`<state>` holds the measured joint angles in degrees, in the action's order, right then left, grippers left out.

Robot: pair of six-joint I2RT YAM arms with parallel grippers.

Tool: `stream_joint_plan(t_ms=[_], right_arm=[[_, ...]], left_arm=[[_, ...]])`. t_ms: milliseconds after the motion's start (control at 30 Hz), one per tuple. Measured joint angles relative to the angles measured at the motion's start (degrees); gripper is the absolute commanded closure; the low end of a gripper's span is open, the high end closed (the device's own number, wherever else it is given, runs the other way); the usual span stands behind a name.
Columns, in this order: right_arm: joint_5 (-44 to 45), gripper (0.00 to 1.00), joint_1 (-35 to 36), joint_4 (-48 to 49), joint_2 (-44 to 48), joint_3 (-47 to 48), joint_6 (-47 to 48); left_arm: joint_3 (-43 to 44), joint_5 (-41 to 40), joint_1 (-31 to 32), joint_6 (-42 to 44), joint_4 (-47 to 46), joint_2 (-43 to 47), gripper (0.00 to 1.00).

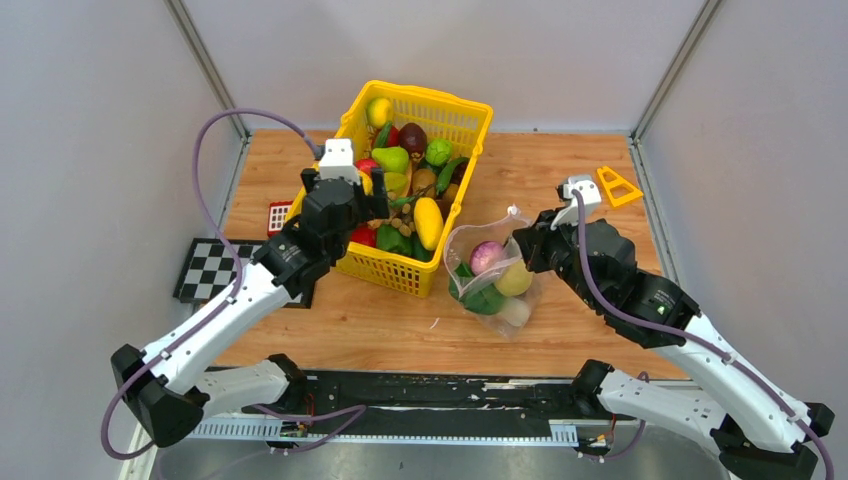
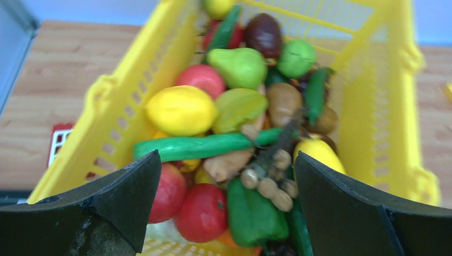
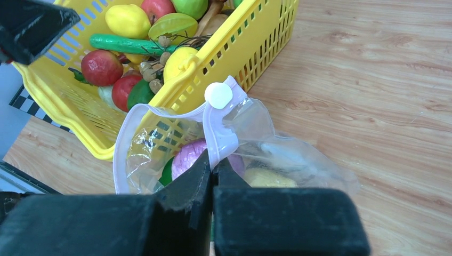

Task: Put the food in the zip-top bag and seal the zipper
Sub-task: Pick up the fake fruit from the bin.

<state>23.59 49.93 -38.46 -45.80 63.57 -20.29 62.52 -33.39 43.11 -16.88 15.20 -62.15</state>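
The clear zip-top bag (image 1: pixel 490 275) lies right of the yellow basket, mouth open, with a purple onion (image 1: pixel 487 256), a yellow fruit (image 1: pixel 514 280) and green pieces inside. My right gripper (image 3: pixel 214 162) is shut on the bag's pale zipper strip (image 3: pixel 218 133) and holds that edge up; the white slider tab (image 3: pixel 218 95) stands above it. My left gripper (image 2: pixel 226 197) is open and empty above the near end of the basket, over red tomatoes (image 2: pixel 202 213) and a green pepper (image 2: pixel 253 213). More food fills the basket: a yellow lemon (image 2: pixel 181 110), a green pear (image 2: pixel 239 66).
The yellow lattice basket (image 1: pixel 463 105) stands at the back centre of the wooden table. A black-and-white checkerboard (image 1: pixel 208 268) and a small red card (image 1: pixel 279 216) lie at the left edge. A yellow triangle piece (image 1: pixel 617 187) lies at the back right.
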Motion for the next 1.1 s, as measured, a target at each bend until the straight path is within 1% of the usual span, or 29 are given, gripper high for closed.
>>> stream_joint_plan(t_ms=[133, 200, 367, 467, 667, 833, 967, 1067, 1100], right_arm=[[-0.2, 1.00, 0.0, 0.3, -0.5, 0.0, 0.0], [-0.5, 1.00, 0.0, 0.6, -0.7, 0.0, 0.0], [-0.9, 1.00, 0.0, 1.0, -0.8, 0.0, 0.0], [-1.2, 1.00, 0.0, 1.0, -0.8, 0.0, 0.0], [-1.1, 1.00, 0.0, 1.0, -0.8, 0.0, 0.0], [-1.2, 1.00, 0.0, 1.0, -0.7, 0.0, 0.0], [-1.2, 1.00, 0.0, 1.0, -0.5, -0.3, 0.0], [-1.2, 1.00, 0.0, 1.1, -0.5, -0.3, 0.0], [-1.2, 1.00, 0.0, 1.1, -0.5, -0.3, 0.0]], left_arm=[[0.3, -3.7, -5.8, -7.1, 2.2, -2.6, 0.00], [1.4, -5.2, -7.4, -9.8, 4.2, -5.2, 0.00], [6.7, -8.5, -9.2, -15.6, 7.8, -13.7, 0.00], [7.3, -8.7, -10.2, -17.8, 7.8, -15.8, 0.00], [8.4, -9.2, -13.2, -25.4, 9.3, -20.9, 0.00], [10.5, -9.6, -15.0, -28.9, 10.0, -25.8, 0.00], [11.1, -9.2, -16.1, -30.9, 8.9, -28.1, 0.05], [11.1, -8.6, -16.6, -31.2, 7.6, -28.6, 0.12], [11.1, -8.4, -16.8, -31.2, 7.2, -28.7, 0.17]])
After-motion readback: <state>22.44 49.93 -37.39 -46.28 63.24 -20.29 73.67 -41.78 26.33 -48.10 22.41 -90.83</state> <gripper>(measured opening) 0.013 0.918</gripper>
